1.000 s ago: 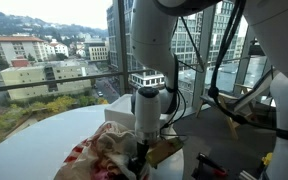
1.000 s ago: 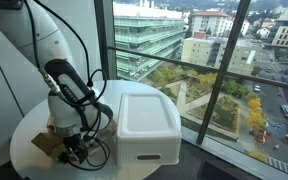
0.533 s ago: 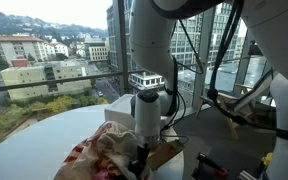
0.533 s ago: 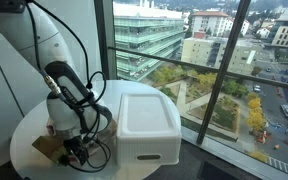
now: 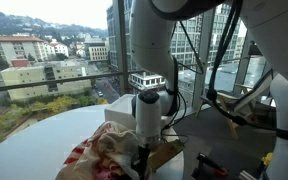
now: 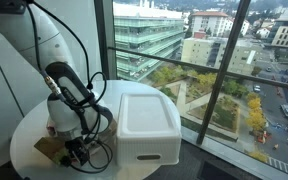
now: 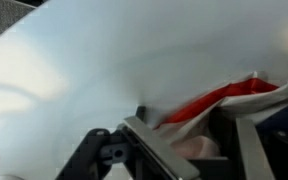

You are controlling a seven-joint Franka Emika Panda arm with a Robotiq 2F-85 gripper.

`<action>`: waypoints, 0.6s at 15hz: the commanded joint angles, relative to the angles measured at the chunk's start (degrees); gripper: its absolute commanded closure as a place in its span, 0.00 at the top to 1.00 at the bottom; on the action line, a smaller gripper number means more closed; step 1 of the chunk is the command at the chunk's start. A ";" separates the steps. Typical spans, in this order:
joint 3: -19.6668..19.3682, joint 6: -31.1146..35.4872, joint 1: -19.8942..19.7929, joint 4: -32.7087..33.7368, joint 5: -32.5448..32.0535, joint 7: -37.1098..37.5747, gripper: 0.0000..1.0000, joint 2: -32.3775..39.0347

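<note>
my gripper [image 5: 139, 161] stands upright, tip down on a crumpled red-and-white patterned cloth [image 5: 99, 155] at the near edge of the round white table [image 5: 34, 140]. a flat brown cardboard piece [image 5: 167, 152] lies just right of the cloth in an exterior view, and a white lidded plastic box [image 6: 147, 125] sits to the right, near but apart. in the wrist view the fingers [image 7: 154, 148] lie close over the cloth [image 7: 234, 95], with fabric showing beside them. the jaws stand a little over half open and do not have hold of it. to do this well, i judge, the fingers should take one raised fold, press lightly on the tabletop, and stay clear of the cardboard.
</note>
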 commanded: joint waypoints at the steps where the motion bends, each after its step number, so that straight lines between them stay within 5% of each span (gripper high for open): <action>1: -0.99 -0.90 1.10 -0.33 -0.04 0.94 0.35 -0.21; 6: -3.59 -0.11 3.17 -0.48 -1.29 1.82 0.00 -0.35; 9: -7.45 0.64 6.61 -0.75 -2.90 3.10 0.00 -0.50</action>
